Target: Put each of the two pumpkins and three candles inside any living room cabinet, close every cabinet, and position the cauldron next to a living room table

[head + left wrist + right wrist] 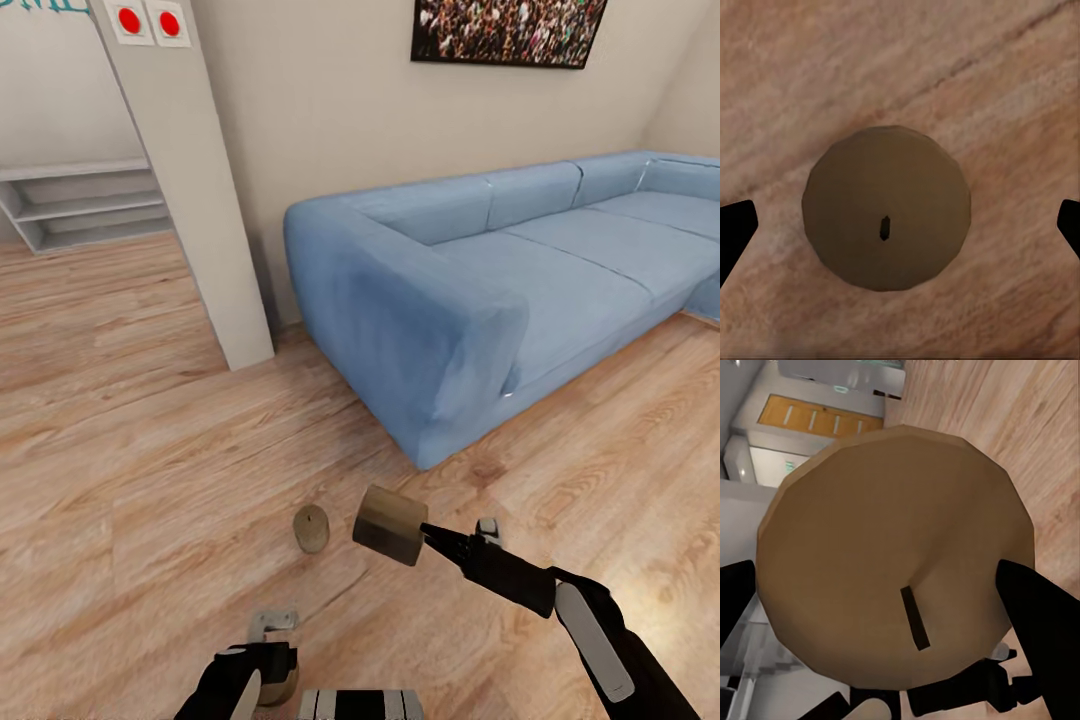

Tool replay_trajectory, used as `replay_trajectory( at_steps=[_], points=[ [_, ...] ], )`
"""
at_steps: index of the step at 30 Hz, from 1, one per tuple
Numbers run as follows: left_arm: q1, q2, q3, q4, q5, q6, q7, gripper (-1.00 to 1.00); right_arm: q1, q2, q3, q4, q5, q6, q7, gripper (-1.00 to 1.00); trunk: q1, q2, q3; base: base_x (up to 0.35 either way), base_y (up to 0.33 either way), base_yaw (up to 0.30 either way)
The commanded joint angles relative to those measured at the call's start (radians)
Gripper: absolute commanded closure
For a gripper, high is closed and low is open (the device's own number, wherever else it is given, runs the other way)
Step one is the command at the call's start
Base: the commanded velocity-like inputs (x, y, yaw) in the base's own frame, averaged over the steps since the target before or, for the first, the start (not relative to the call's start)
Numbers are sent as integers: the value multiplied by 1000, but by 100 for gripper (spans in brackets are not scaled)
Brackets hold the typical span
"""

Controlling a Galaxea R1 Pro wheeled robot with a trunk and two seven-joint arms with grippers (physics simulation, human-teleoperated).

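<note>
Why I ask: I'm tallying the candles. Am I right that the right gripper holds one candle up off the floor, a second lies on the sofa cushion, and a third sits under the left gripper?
Not quite. In the head view the second candle stands on the wood floor, in front of the sofa, not on a cushion. The rest holds: the right gripper holds a candle aloft, and the left wrist view shows another below the left gripper.

Your left claw (272, 655) is seen from above in the head view, with its fingers hidden, so its jaw spacing cannot be read there. The sofa (480, 290) and wall picture (508, 30) run past the frame edges.
</note>
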Motion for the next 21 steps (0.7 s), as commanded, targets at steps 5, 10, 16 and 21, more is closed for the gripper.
replay_trajectory(
  at_steps=[5, 10, 16, 21],
  points=[
    [0, 4, 1, 0, 0, 1, 0, -100, 0, 0, 1, 0, -1, -3, 6, 100, 2, -1, -16, 0, 0, 0],
    [0, 4, 1, 0, 0, 0, 0, -100, 0, 0, 5, 0, 0, -2, 3, 100, 2, -1, -16, 0, 0, 0],
    [0, 6, 0, 0, 0, 0, 0, -100, 0, 0, 3, 1, -2, -1, 5, 100, 3, -1, -23, 0, 0, 0],
    [0, 7, 0, 1, 0, -33, 0, -100, 0, 0, 7, 0, 0, 0, 4, 100, 5, -3, -43, 0, 0, 0]
  ],
)
